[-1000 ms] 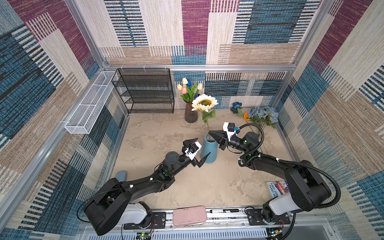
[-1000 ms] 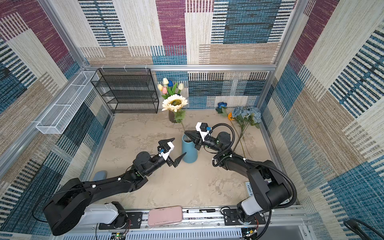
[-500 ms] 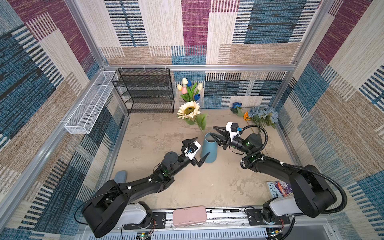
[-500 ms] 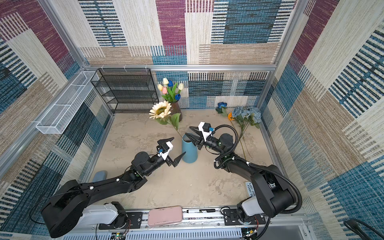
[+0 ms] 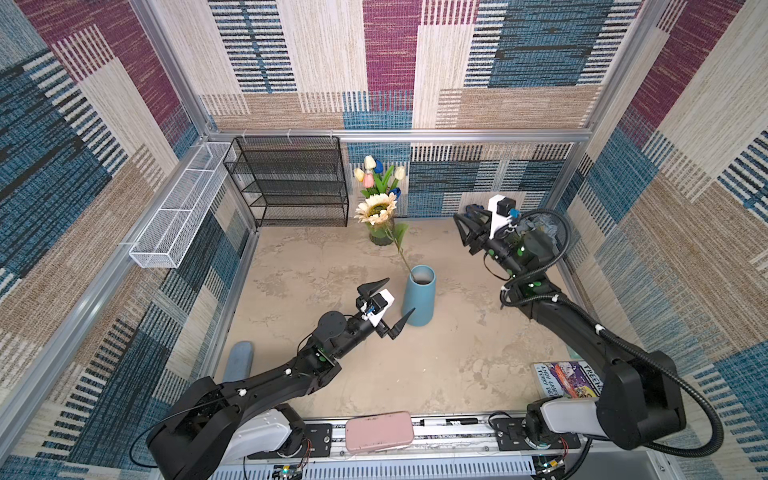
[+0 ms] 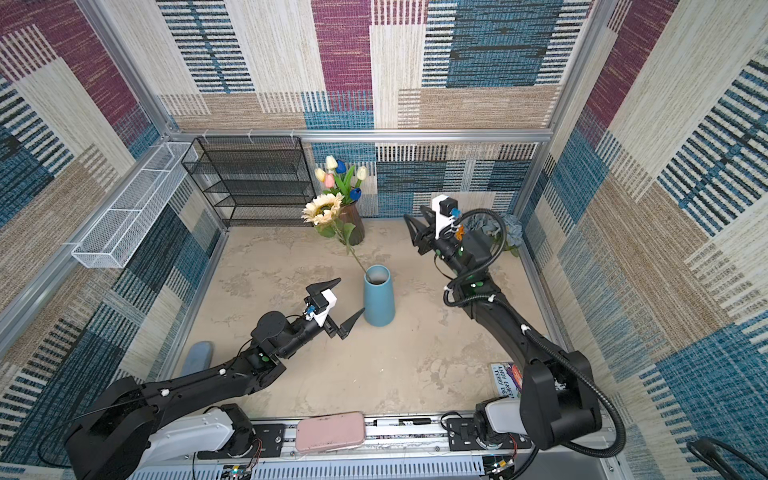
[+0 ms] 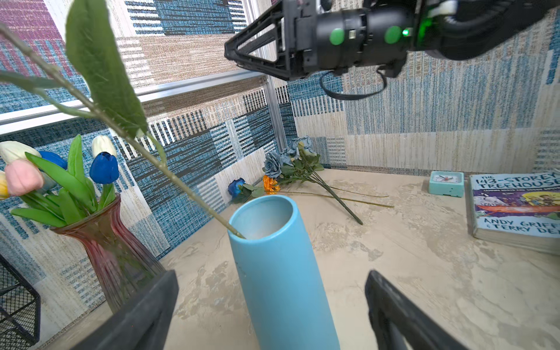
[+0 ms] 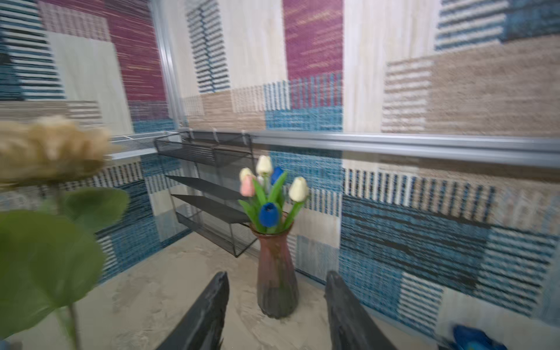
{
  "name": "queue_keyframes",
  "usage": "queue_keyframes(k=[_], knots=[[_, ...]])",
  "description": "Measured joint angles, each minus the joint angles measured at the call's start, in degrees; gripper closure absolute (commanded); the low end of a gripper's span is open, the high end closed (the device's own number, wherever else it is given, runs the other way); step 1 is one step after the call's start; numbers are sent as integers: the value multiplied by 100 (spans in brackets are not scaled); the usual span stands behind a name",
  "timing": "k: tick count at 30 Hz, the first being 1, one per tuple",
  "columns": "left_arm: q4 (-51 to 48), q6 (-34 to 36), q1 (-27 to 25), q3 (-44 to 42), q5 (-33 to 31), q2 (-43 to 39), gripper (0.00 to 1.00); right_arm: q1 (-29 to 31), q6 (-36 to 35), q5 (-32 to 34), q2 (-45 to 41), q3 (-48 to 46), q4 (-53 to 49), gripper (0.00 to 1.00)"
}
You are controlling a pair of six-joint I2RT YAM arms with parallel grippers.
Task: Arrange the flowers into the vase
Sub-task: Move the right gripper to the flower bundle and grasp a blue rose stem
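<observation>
Cream sunflower (image 5: 376, 209) leans tilted, its stem inside the blue vase (image 5: 419, 299).

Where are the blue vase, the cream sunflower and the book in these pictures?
blue vase (image 5: 419, 303): in a top view, on its outer wall.
cream sunflower (image 5: 376, 209): in a top view, on the middle of the bloom.
book (image 7: 518, 207): left wrist view, on the front cover.

**Blurred, cut off, covered**

The right wrist view is smeared; the cream sunflower (image 8: 51, 147) is a blob cut by the edge. Its stem end is unseen inside the blue vase (image 7: 272, 257). In both top views the right arm (image 6: 498, 320) covers much of the dusty-blue rose bunch (image 6: 514, 233) and part of the book (image 6: 503, 378).
</observation>
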Motion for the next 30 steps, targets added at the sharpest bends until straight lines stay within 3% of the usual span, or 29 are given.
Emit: queue_keyframes(k=[5, 14, 22, 30], knots=[[-61, -2, 0, -170, -22, -31, 1, -686, -105, 522, 1401, 1683, -2273, 63], [-111, 39, 0, -83, -17, 227, 1, -1021, -850, 1482, 3270, 3429, -5104, 63], [-195, 149, 2, 46, -17, 369, 1, -1346, -811, 2218, 3788, 3628, -5735, 69], [-195, 151, 0, 46, -20, 450, 1, -1362, -892, 2472, 4293, 3556, -5847, 61]])
